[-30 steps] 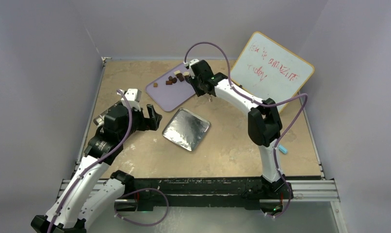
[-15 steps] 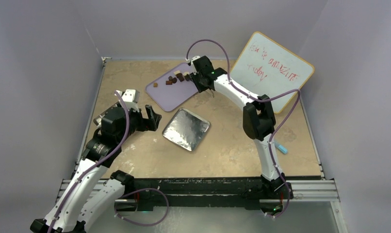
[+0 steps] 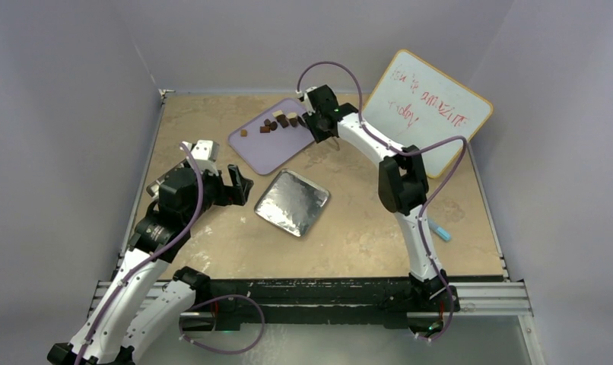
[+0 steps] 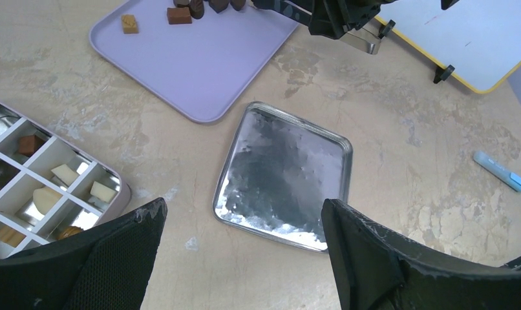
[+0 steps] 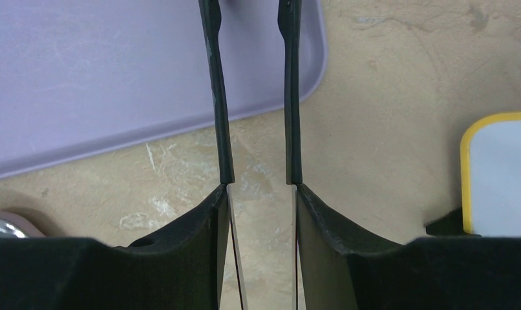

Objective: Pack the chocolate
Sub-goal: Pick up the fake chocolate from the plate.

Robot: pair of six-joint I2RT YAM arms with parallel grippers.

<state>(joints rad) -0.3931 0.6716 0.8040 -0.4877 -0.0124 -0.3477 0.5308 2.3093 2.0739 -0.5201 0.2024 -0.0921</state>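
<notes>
Several small chocolate lumps (image 3: 279,122) (image 4: 179,14), dark and caramel brown, lie at the far end of the lilac tray (image 3: 265,144) (image 4: 200,64) (image 5: 83,71). My right gripper (image 3: 317,124) (image 5: 258,190) is shut on a pair of metal tongs (image 5: 212,97) (image 4: 368,44). The blades stand apart with nothing visible between them, and their tips run out of the right wrist view over the tray's corner. My left gripper (image 3: 239,182) (image 4: 243,205) hangs open and empty above the table, near the silver foil square (image 3: 292,201) (image 4: 284,177).
A compartmented box (image 4: 51,187) (image 3: 155,185) holding a few brown and cream pieces sits under my left arm. A yellow-edged whiteboard (image 3: 429,106) (image 5: 503,174) leans at the back right. A blue marker (image 3: 443,232) (image 4: 500,171) lies by the right arm.
My right gripper has shifted a little to the right at the tray's far corner and its elbow has swung left. The left arm has barely moved.
</notes>
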